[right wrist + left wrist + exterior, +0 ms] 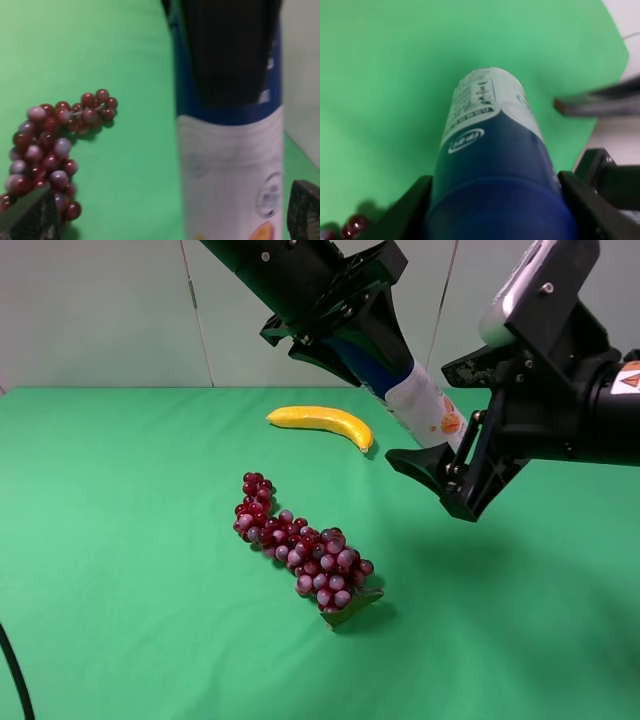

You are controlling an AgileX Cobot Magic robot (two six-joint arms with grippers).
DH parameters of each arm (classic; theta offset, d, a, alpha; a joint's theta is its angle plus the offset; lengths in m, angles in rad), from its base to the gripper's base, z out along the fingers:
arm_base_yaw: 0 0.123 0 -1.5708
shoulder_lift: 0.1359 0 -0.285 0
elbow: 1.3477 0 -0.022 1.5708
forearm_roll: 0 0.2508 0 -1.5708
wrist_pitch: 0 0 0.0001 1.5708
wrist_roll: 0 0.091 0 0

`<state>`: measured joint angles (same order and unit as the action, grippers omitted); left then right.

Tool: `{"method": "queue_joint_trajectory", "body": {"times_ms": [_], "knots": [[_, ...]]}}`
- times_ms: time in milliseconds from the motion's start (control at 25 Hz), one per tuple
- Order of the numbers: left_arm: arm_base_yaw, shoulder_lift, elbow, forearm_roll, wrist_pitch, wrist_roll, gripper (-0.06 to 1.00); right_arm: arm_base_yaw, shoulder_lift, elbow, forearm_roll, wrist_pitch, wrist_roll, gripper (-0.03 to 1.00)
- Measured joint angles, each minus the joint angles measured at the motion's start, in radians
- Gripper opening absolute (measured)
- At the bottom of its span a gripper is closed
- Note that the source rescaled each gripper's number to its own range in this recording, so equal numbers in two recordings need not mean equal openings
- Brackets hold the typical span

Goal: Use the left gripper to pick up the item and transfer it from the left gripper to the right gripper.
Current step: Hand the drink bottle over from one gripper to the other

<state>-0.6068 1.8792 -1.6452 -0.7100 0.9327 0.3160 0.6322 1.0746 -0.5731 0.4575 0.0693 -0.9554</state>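
The item (428, 405), a slim bottle with a dark blue upper part and a white lower body with orange print, hangs tilted in the air, white end down and to the right. My left gripper (372, 345) is shut on its blue upper part; the left wrist view shows the bottle (490, 150) between the black fingers (402, 212). My right gripper (448, 422) is open, with the bottle's white lower end between its fingers, which stand apart from it. In the right wrist view the bottle (230, 150) stands between the two fingertips (30, 220).
A yellow banana (320, 420) lies at the back of the green table (120, 540). A red-purple grape bunch (300, 550) lies in the middle, below the grippers; it also shows in the right wrist view (50, 145). A pale wall stands behind.
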Motion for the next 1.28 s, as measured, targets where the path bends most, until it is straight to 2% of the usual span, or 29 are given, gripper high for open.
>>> {"method": "queue_joint_trajectory", "body": {"times_ms": [400, 560, 760, 1120, 1160, 1280], "knots": [[0.002, 0.000, 0.000, -0.001, 0.058, 0.001, 0.00, 0.000, 0.071, 0.000, -0.009, -0.128, 0.000, 1.00], [0.002, 0.000, 0.000, -0.018, 0.062, 0.008, 0.00, 0.000, 0.106, 0.000, -0.009, -0.135, 0.000, 1.00], [0.002, 0.000, 0.000, -0.107, 0.061, 0.056, 0.00, 0.000, 0.164, 0.000, -0.010, -0.136, 0.001, 1.00], [0.005, 0.001, 0.000, -0.106, 0.060, 0.067, 0.00, 0.000, 0.179, 0.000, -0.010, -0.160, 0.024, 1.00], [0.005, 0.001, 0.000, -0.106, 0.060, 0.067, 0.00, 0.000, 0.179, 0.000, -0.010, -0.163, 0.024, 0.95], [0.005, 0.001, 0.000, -0.103, 0.060, 0.067, 0.00, 0.000, 0.179, -0.001, -0.010, -0.171, 0.024, 0.65]]}}
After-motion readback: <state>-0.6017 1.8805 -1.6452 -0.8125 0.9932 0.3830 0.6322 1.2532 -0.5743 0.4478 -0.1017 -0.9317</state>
